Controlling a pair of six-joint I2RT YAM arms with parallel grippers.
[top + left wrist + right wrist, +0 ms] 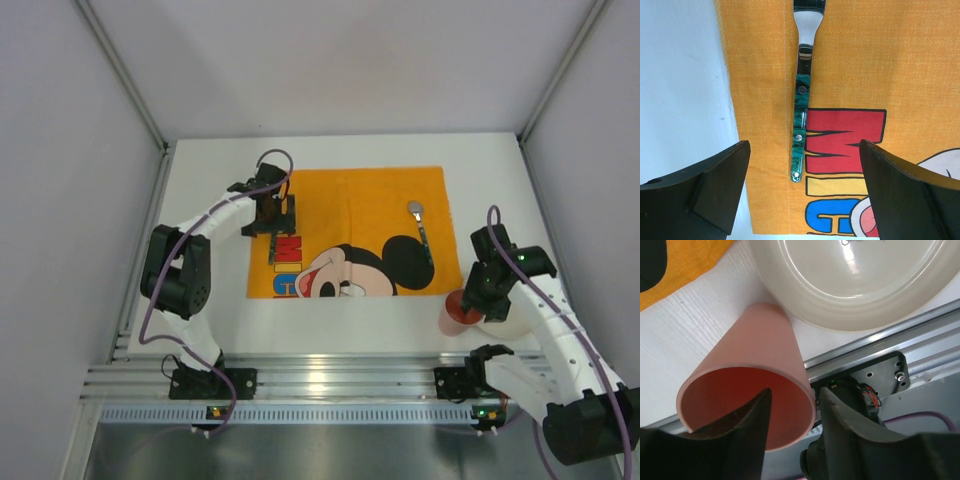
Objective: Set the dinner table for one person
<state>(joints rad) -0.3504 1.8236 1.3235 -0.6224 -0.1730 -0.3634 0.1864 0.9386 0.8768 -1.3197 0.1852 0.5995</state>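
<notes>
The white dinner table [210,300] carries an orange Mickey Mouse placemat [360,215]. A green-handled fork [801,110] lies along the placemat's left edge. My left gripper [804,145] hovers over its handle end, open and empty; it also shows in the top view [270,215]. A spoon [420,228] lies on the placemat's right side. A pink cup [760,340] stands beside a white plate [805,315] at the table's near right. My right gripper [795,392] straddles the cup's rim, one finger inside and one outside, with a gap to the wall.
An aluminium rail [330,380] with both arm bases runs along the table's near edge, just in front of the cup and plate [880,340]. Grey enclosure walls [80,200] stand on the left, right and far sides. Bare tabletop [680,75] lies left of the placemat.
</notes>
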